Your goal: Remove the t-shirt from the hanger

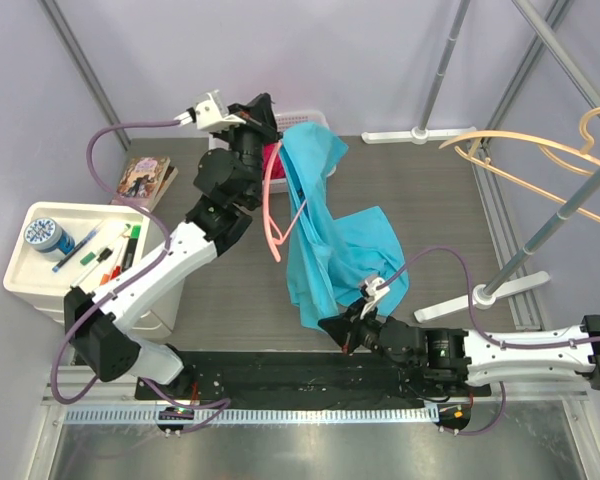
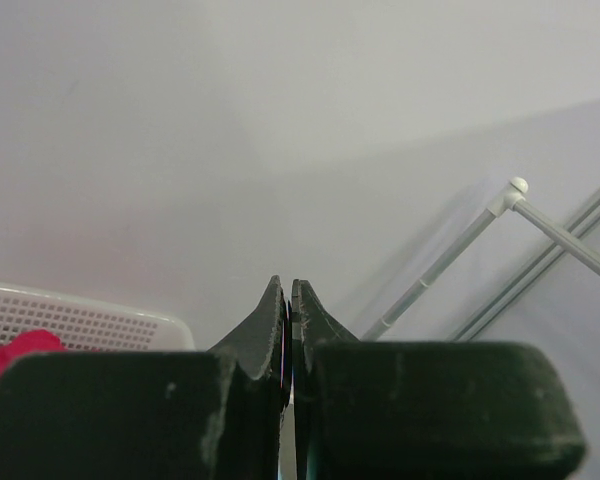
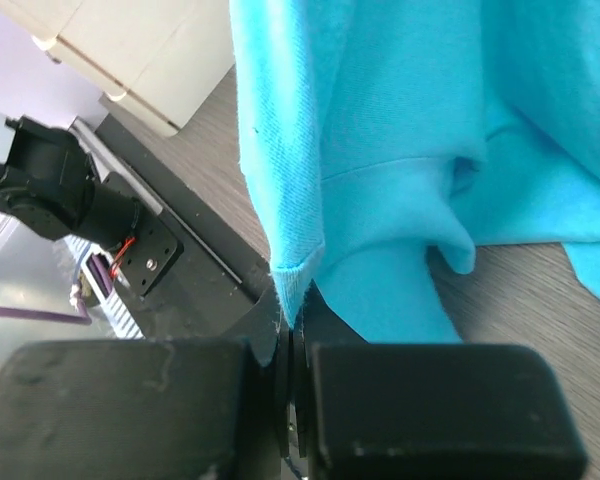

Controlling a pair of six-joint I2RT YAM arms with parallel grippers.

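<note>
A cyan t-shirt [image 1: 325, 215] hangs on a pink hanger [image 1: 272, 205] above the table, its lower part draped down to the wood. My left gripper [image 1: 264, 108] is raised at the back and shut on the top of the hanger; in the left wrist view the gripper [image 2: 288, 285] has its jaws pressed together with only a thin sliver between them. My right gripper [image 1: 327, 328] is low near the front and shut on the shirt's bottom hem. In the right wrist view the gripper [image 3: 298, 305] pinches the edge of the t-shirt [image 3: 380, 150].
A white basket [image 1: 308, 117] with a red cloth stands behind the shirt. A white bin [image 1: 40, 275] with pens and tape and a book [image 1: 145, 180] sit at the left. A clothes rack pole [image 1: 540, 235] with cream hangers [image 1: 525, 150] stands at the right.
</note>
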